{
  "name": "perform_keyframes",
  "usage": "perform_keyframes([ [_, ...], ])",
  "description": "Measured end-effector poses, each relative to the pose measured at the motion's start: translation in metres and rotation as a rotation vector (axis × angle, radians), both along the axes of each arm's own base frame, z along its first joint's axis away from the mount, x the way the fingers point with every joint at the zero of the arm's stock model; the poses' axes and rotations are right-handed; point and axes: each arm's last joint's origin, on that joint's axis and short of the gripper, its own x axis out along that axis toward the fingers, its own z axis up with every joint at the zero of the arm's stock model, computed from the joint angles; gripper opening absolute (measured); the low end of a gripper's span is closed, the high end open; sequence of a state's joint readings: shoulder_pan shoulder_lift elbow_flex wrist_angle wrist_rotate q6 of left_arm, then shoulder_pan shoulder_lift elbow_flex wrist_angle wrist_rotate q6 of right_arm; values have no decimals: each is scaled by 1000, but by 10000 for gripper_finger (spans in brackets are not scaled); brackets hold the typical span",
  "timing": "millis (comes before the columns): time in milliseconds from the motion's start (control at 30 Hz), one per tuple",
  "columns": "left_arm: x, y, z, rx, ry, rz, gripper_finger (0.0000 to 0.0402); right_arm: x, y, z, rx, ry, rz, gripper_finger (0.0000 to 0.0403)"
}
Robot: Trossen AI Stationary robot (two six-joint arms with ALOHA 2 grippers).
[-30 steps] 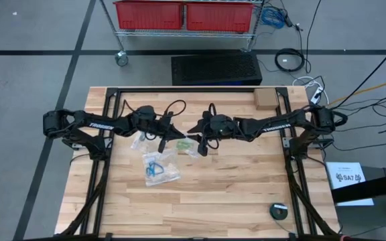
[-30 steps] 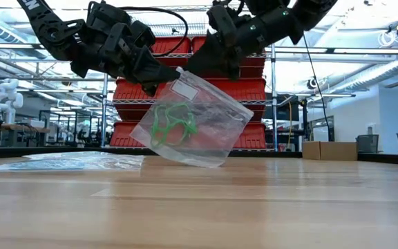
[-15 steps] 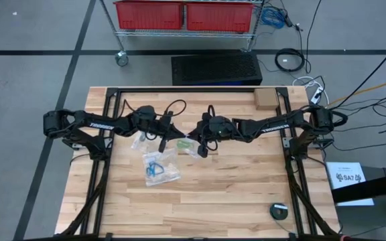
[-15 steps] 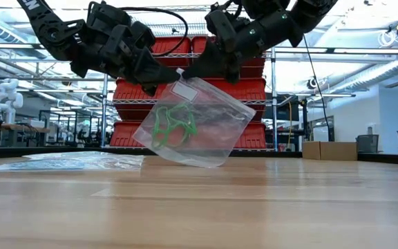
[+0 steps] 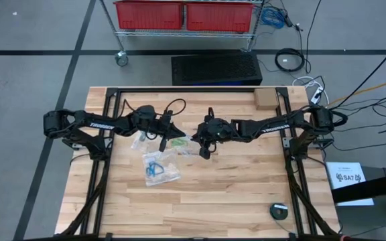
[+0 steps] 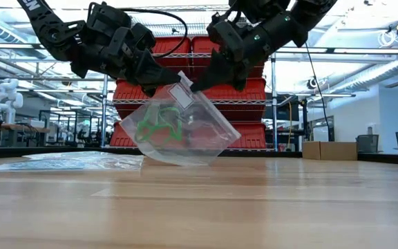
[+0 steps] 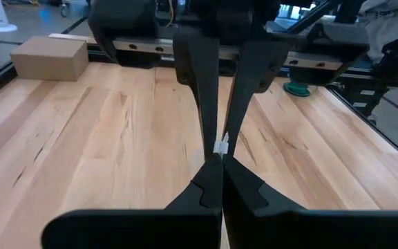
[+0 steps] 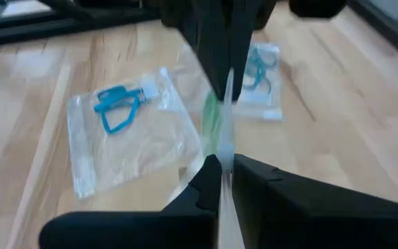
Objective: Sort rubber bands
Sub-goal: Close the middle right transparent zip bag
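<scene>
A clear plastic bag with green rubber bands inside hangs between my two grippers over the table's middle. My left gripper and my right gripper are both shut on its top edge, tips close together. In the high view the left gripper comes from the left and the right gripper from the right. The bag's lower end reaches down to the table top. Whether it touches, I cannot tell. My left gripper pinches the bag's top edge between its two fingers, coming from the table's left and slanting slightly down. The bag hangs below the fingers. My right gripper pinches the same top edge beside the white label, slanting down from the table's right. The bag hangs tilted beneath it.
Two more clear bags lie flat on the table toward the left: one with blue bands, one with teal bands. A cardboard box sits at the far right, and a round dark object near the front right edge.
My right gripper has shut on the bag's top edge next to the left gripper and has tipped downward a little. The bag has swung: its right side has dropped and the green bands have slid toward the left.
</scene>
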State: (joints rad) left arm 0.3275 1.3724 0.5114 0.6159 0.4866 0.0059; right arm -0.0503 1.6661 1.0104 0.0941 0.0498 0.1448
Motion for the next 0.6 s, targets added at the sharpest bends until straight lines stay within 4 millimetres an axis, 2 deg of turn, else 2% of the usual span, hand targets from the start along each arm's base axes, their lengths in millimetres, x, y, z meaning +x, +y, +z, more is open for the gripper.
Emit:
perform_keyframes([
  [600, -2, 6, 0, -2, -4, 29, 0, -19, 14, -23, 73, 299, -26, 6],
])
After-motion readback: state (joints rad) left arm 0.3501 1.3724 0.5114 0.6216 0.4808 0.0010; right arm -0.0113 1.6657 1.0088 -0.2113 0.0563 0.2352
